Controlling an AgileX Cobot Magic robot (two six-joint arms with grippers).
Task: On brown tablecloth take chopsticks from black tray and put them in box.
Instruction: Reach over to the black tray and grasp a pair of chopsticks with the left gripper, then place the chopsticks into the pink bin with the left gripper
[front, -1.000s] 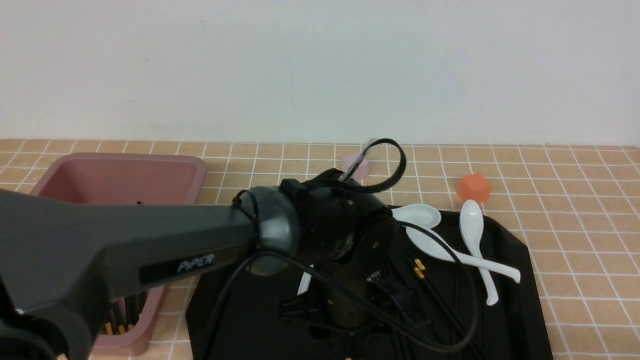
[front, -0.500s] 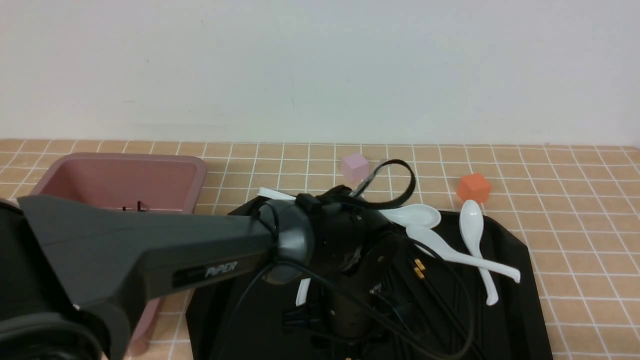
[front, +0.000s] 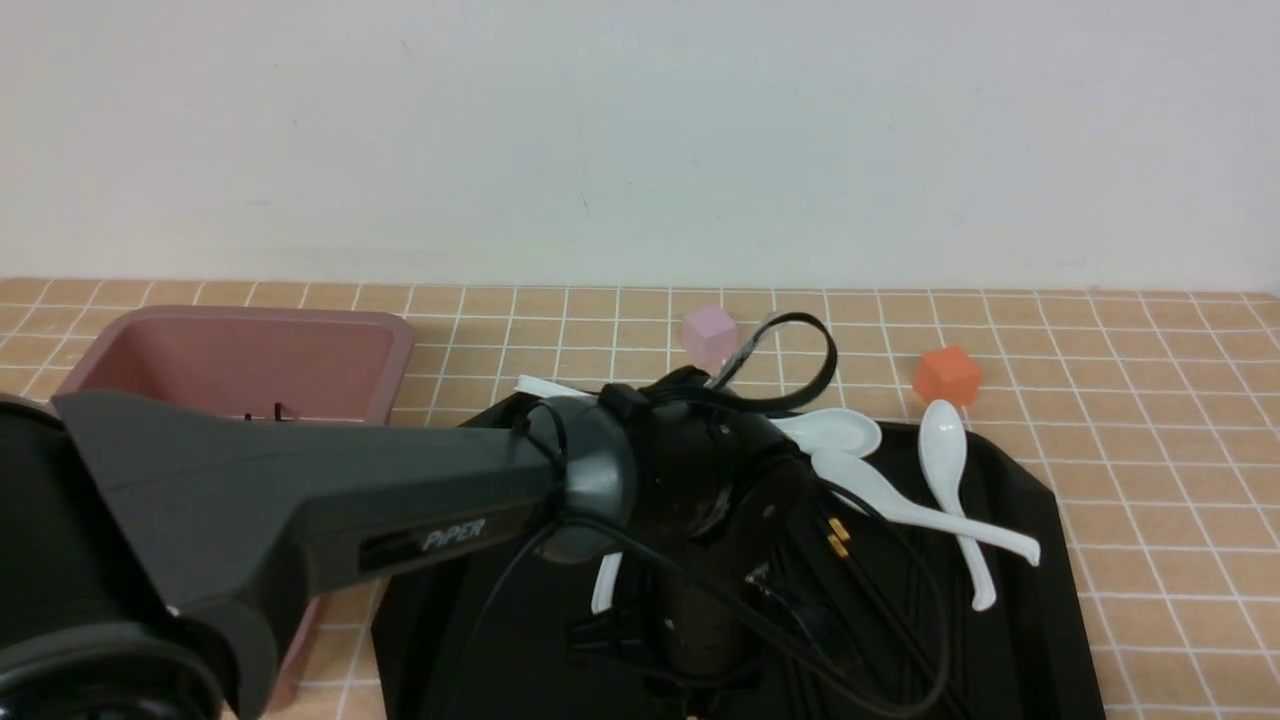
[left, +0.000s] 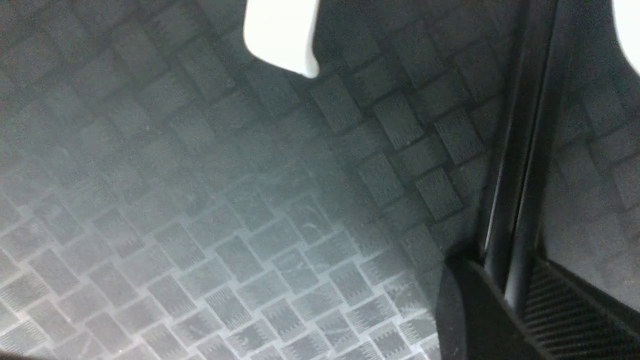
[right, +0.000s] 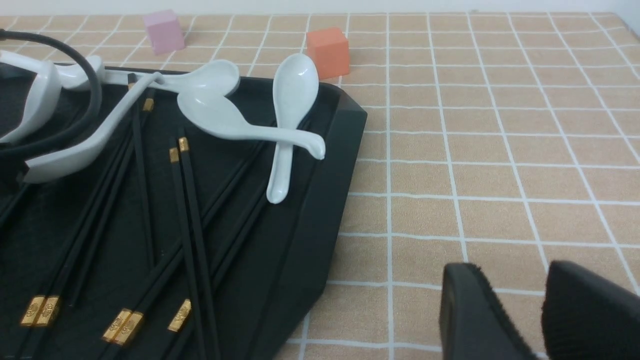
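The left arm is stretching across the lower centre of the front frame; the left tool (left: 505, 272) is sitting low on the black tray (front: 1040, 520), narrowed onto a pair of chopsticks (left: 520, 150) with no gap showing; more sticks are lying on the tray among white spoons (front: 945, 450); the box (front: 240, 350) is standing at the frame's left on the brown tablecloth (front: 1150, 400) covering the surface; the right tool (right: 522, 272), narrow and empty, is hovering beside the tray.

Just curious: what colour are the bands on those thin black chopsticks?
Gold bands on the chopsticks; clearest in the right wrist view.
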